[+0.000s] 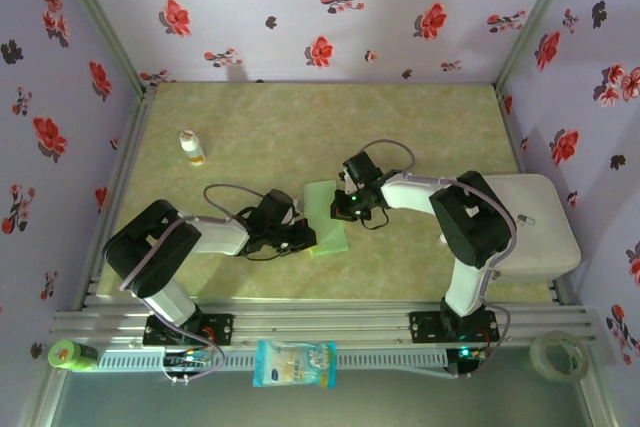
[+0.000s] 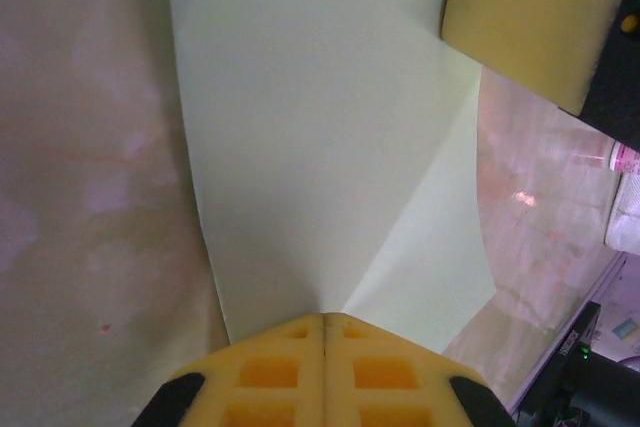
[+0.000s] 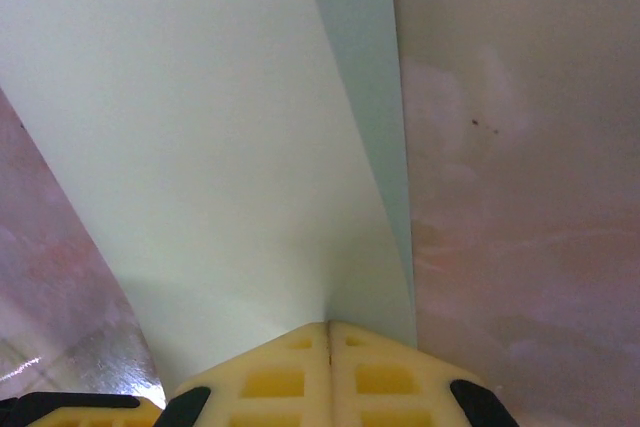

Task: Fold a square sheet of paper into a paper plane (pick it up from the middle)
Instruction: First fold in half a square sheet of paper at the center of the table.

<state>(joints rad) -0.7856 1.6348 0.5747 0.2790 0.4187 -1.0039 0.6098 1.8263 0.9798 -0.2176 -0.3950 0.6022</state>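
The square sheet of paper (image 1: 326, 215) is pale mint green and sits mid-table between the two arms. My left gripper (image 1: 306, 238) is shut on its near left edge. In the left wrist view the yellow fingertips (image 2: 325, 317) meet with the sheet (image 2: 310, 127) pinched between them, and a crease runs up and right from the pinch. My right gripper (image 1: 349, 209) is shut on the sheet's right side. The right wrist view has its fingertips (image 3: 328, 325) closed on the paper (image 3: 200, 147), which rises from the pinch as a fold. The right gripper's yellow finger (image 2: 540, 17) appears across the sheet.
A small white bottle (image 1: 191, 148) stands at the back left. A white box (image 1: 535, 229) sits at the table's right edge. On the front rail lie a white-and-blue packet (image 1: 293, 363), a tape roll (image 1: 558, 355) and a green object (image 1: 68, 355). Floral walls enclose three sides.
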